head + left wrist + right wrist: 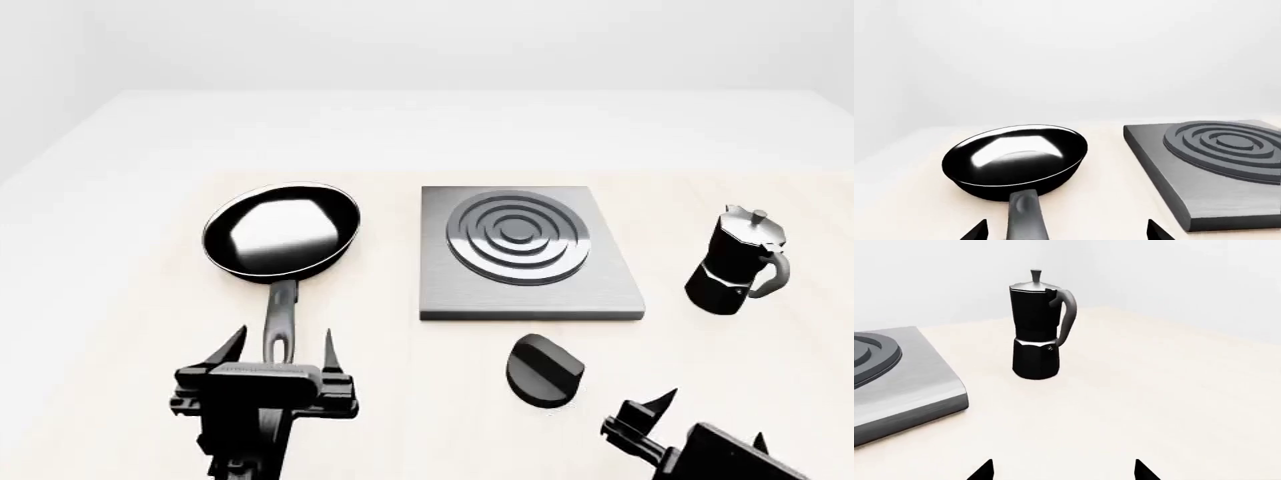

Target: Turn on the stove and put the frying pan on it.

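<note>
Little looks done: the frying pan [280, 235] sits on the surface beside the stove [523, 254], not on it, the knob [545, 370] is untouched, and the left claw [280, 352] stands apart short of the pan's handle, right claw [651, 412] apart and empty.

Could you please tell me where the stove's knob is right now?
In the head view, the knob lies on the table just in front of the stove, right of centre, near the right gripper.

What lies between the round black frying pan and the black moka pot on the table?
In the head view, the flat square grey metal stove lies between the frying pan and the moka pot, touching neither.
</note>
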You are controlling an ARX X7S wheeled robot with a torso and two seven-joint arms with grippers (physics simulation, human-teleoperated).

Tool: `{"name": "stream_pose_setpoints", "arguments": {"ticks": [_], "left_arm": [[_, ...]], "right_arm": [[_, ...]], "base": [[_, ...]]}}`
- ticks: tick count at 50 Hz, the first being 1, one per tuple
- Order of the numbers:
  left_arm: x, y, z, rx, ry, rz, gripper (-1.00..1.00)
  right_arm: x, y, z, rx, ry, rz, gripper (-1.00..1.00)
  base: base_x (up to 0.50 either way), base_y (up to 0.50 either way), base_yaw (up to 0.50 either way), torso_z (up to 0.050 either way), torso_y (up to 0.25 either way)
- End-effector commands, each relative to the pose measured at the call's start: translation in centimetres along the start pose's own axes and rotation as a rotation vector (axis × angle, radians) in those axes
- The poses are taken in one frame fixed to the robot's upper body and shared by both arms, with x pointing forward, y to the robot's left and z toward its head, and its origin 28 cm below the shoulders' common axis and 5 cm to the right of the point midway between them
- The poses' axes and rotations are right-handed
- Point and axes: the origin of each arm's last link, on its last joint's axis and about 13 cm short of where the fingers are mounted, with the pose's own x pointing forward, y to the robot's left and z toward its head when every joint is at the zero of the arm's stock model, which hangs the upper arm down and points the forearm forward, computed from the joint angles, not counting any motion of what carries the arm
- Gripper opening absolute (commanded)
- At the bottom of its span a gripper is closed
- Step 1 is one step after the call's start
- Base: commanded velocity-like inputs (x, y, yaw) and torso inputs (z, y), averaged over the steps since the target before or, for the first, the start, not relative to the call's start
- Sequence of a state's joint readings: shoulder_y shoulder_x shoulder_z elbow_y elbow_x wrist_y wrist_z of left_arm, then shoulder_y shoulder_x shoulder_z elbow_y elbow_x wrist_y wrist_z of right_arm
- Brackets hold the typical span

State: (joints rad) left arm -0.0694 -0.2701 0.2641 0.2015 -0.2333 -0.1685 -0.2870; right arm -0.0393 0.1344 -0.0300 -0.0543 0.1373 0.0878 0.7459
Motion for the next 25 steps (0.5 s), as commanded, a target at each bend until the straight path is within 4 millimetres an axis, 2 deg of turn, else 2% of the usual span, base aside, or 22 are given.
{"name": "stream_pose_setpoints", "arguments": {"ticks": [1, 4, 15, 25], "left_arm": [[2.0, 1.0, 4.0, 0.045, -0.001, 0.004, 1.0], [3.3, 1.3, 4.8, 0.106, 0.026, 0.027, 1.0], [7.2, 1.6, 7.2, 0.037, 0.178, 0.012, 1.0], [9.9, 2.1, 7.9, 0.059, 0.234, 0.056, 1.0]], "right_arm": [[0.0, 0.0, -0.2, 0.006, -0.006, 0.007, 1.0], [0.0, 0.0, -0.2, 0.006, -0.002, 0.008, 1.0], [0.1, 0.0, -0.2, 0.006, -0.001, 0.019, 1.0], [0.1, 0.0, -0.2, 0.005, 0.008, 0.017, 1.0]], "base": [[0.0, 0.0, 0.0, 0.0, 0.0], [0.0, 0.0, 0.0, 0.0, 0.0], [0.0, 0.0, 0.0, 0.0, 0.0], [0.0, 0.0, 0.0, 0.0, 0.0]]}}
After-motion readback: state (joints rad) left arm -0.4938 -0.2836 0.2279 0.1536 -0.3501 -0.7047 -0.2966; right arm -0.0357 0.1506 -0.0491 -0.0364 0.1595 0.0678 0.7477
